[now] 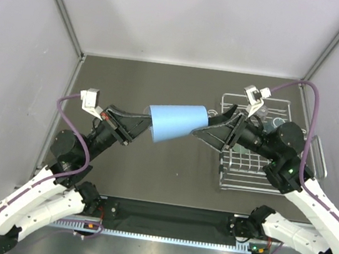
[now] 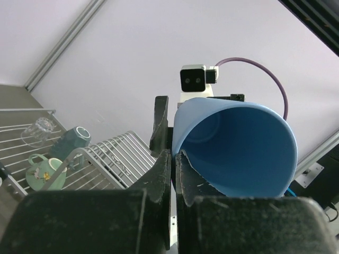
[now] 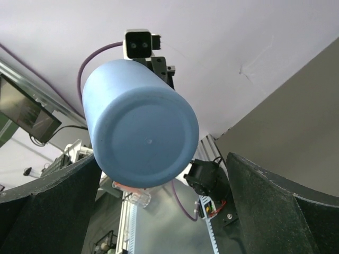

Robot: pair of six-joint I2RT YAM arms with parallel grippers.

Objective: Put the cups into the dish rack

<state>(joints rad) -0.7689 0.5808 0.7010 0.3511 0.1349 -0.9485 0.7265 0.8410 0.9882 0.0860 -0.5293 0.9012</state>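
This is a robotics lab cell. Plain pale panels in aluminium framing enclose a dark tabletop (robot arms bolted on).

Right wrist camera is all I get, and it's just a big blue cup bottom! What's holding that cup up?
Observer: The left gripper is. It is shut on the blue tumbler's rim, with one finger inside and one outside.
Operator: Where's the dish rack?
Observer: The dish rack sits on the right side of the table. The right arm reaches over it, and your right gripper is open.
Operator: Is anything in it?
Observer: Yes. The left wrist view shows a teal-green mug, a pale mug and a clear tumbler in it.
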